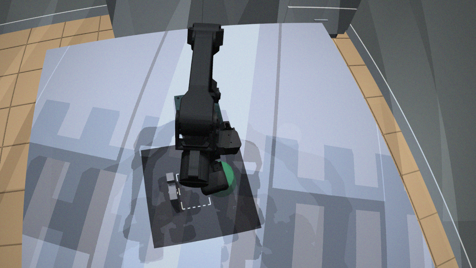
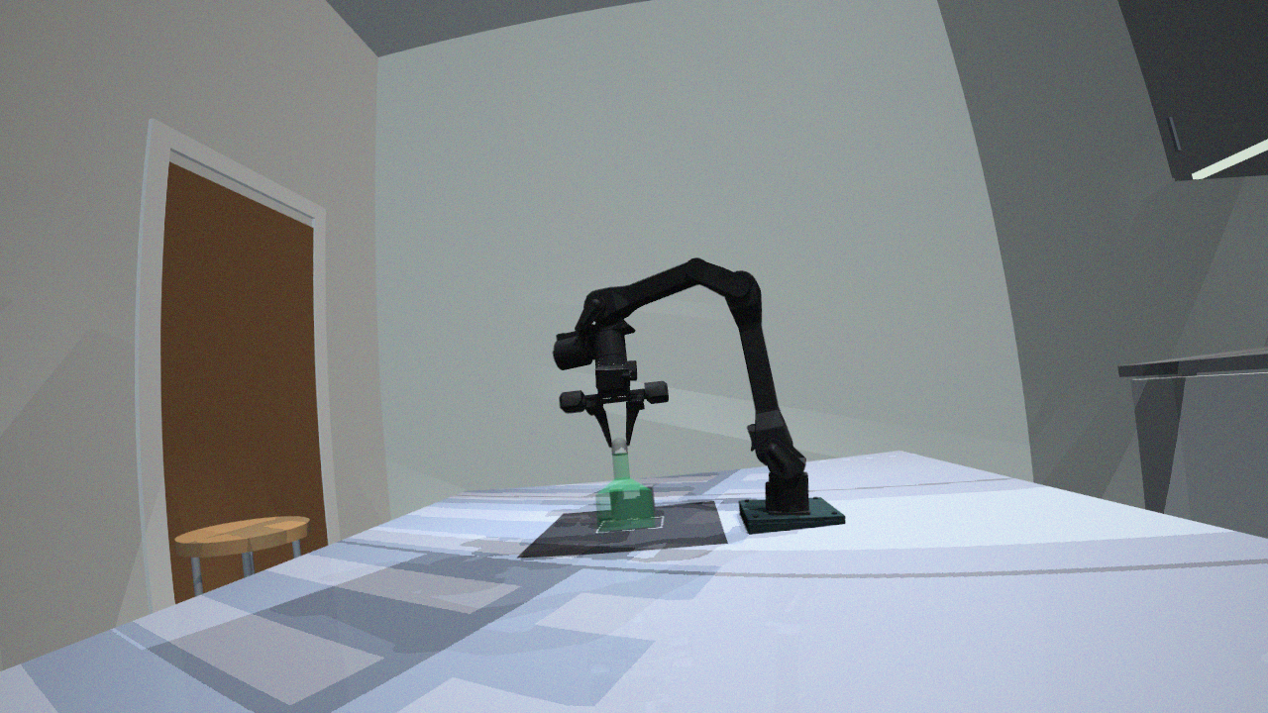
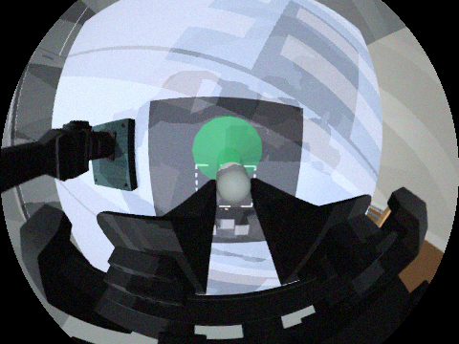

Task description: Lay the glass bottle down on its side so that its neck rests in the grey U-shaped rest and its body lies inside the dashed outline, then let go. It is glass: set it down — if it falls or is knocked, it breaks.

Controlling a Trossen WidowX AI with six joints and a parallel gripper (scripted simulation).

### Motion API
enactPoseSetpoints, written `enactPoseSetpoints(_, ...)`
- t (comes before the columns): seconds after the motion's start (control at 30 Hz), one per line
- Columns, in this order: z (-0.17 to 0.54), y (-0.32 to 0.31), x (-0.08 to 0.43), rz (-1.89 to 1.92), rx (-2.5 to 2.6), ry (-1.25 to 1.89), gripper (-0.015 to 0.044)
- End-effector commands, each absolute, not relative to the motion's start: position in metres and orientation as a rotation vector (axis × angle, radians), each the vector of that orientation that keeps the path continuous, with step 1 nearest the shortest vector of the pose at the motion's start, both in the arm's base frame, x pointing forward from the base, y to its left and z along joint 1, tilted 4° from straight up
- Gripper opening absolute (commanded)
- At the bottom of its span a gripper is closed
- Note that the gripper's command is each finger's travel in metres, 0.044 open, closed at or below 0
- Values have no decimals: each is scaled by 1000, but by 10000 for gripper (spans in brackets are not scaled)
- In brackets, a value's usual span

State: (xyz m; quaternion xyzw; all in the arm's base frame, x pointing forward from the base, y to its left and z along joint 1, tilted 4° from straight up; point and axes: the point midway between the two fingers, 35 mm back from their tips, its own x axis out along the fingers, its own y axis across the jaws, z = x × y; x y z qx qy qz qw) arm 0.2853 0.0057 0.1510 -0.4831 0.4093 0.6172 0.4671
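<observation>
"What does the top view give us?"

"The green glass bottle with a grey cap (image 1: 229, 171) (image 2: 627, 505) (image 3: 210, 143) is partly hidden beneath the black parallel-jaw gripper (image 1: 214, 181) (image 2: 618, 442) (image 3: 233, 182). Its visible part lies over the dark square mat (image 1: 232, 216) (image 2: 691, 532) (image 3: 282, 143), to the picture's right of the white dashed outline (image 1: 196, 207) (image 2: 661, 525) (image 3: 202, 165). The grey U-shaped rest (image 1: 173, 194) (image 3: 226, 224) stands at the outline's opposite side, with nothing in it."

"And the exterior view?"

"Neck up, body down, nearly upright with perhaps a slight lean. The fingertips are at the cap. I can't tell whether the base touches the mat or hangs just above it."

"Is the grip real?"

"Yes. The wrist view has the cap between the two fingers, which are partly closed, about a third open, and stopped against it. The rest shows beyond the outline from the green body, so that neck has a way to go over."

"So how far along are we?"

"I'd say the grasp is done and the laying down is mostly ahead. The bottle must tip onto its side, neck into the rest, body inside the outline. Only then should the fingers open."

"The risk?"

"A slip at the cap during the tilt, or a knock against the rest. I'd lower it gently, held until it's supported."
</observation>
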Motion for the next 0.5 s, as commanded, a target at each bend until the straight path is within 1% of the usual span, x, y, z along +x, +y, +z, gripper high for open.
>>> enactPoseSetpoints(0.0, 151, -4, 287, 1507, -1193, 1014, 102)
enactPoseSetpoints(0.47, 151, -13, 288, 1530, -1169, 984, 102)
